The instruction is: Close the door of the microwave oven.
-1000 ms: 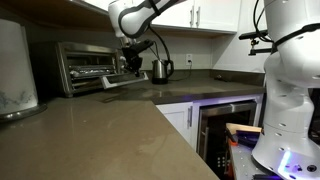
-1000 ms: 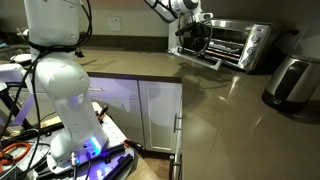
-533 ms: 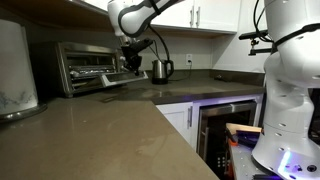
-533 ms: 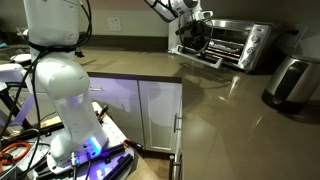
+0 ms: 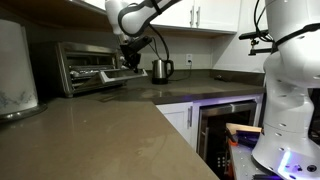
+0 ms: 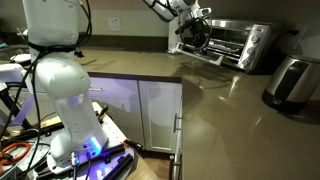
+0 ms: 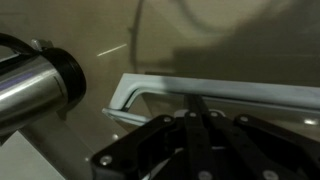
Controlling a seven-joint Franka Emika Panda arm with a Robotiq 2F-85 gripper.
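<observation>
The boxy silver microwave oven (image 5: 88, 66) stands at the back edge of the brown stone countertop (image 5: 120, 130), near the inner corner where the 2 runs of counter meet. Its wide flat door (image 5: 114, 84) of silver frame and dark glass is open, hanging forward and down from the oven's front over the counter. In an exterior view the door (image 6: 200, 56) slants out toward the counter's front edge.

The black gripper (image 5: 130, 63) hangs just above the door's outer edge. In the wrist view the gripper (image 7: 199, 105) has its 2 fingers (image 7: 190, 130) drawn together with nothing seen between them, and their tips reach the long pale bar handle (image 7: 250, 88). Whether they touch it cannot be told.

A shiny steel kettle (image 5: 161, 70) sits at the back edge just beside the door, and it fills the wrist view's left side (image 7: 35, 85).
</observation>
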